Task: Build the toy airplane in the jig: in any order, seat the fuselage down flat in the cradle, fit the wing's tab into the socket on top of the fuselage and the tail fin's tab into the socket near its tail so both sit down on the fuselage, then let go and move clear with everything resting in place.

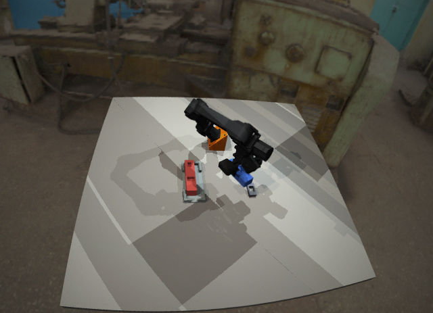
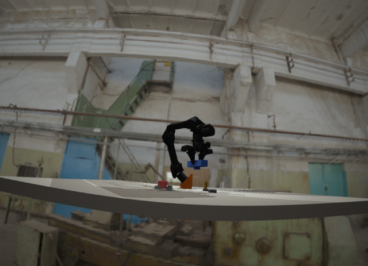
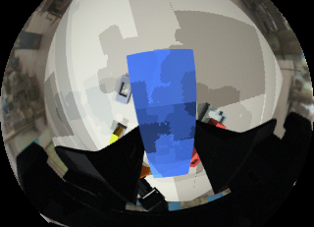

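Note:
The red fuselage point(image 1: 191, 188) point(image 2: 161, 184) lies lengthwise in the grey cradle point(image 1: 201, 195) point(image 2: 169, 188), its two top sockets empty; it looks level. My gripper point(image 2: 197, 161) point(image 3: 167, 124) is shut on the blue wing point(image 1: 243, 177) point(image 2: 202, 162) point(image 3: 163, 99). It holds the wing well above the table, right of the cradle in the top view, with the tab pointing down in the exterior view. The yellow tail fin point(image 2: 205, 184) point(image 3: 115, 139) stands upright in a small dark holder point(image 2: 204, 189). The arm hides the fin in the top view.
A small grey open holder point(image 1: 254, 189) point(image 2: 212, 191) point(image 3: 121, 87) sits on the table near the tail fin, below the wing in the top view. The orange arm base point(image 1: 218, 143) point(image 2: 186, 184) stands behind the cradle, to its right.

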`<action>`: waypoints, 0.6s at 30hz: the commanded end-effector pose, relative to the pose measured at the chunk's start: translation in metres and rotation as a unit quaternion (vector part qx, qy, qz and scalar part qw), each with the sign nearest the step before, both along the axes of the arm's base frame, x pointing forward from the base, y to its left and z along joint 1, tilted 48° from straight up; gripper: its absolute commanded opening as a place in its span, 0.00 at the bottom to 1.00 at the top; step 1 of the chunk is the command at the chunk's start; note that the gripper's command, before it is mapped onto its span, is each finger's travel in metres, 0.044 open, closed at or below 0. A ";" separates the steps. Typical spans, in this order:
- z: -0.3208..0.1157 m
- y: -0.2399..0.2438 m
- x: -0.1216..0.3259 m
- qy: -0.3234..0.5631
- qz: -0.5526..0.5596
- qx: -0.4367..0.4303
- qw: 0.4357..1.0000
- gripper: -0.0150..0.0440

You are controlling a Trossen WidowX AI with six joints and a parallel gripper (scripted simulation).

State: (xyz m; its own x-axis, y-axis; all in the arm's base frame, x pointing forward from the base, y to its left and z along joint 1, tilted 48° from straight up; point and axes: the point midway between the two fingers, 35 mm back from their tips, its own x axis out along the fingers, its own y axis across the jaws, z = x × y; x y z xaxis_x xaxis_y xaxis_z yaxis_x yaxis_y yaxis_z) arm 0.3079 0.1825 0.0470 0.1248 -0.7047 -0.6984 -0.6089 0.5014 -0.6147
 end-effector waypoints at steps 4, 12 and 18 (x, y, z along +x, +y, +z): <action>0.016 -0.018 0.004 0.040 0.045 -0.006 0.998 0.25; 0.032 -0.038 0.006 0.087 0.092 -0.015 0.992 0.25; 0.044 -0.054 0.006 0.122 0.127 -0.022 0.984 0.25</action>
State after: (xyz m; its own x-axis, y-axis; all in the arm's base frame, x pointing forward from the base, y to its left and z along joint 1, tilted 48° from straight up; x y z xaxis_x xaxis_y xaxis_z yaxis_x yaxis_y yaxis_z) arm 0.3136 0.1367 0.0836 0.1276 -0.7026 -0.7000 -0.8155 0.3273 -0.4772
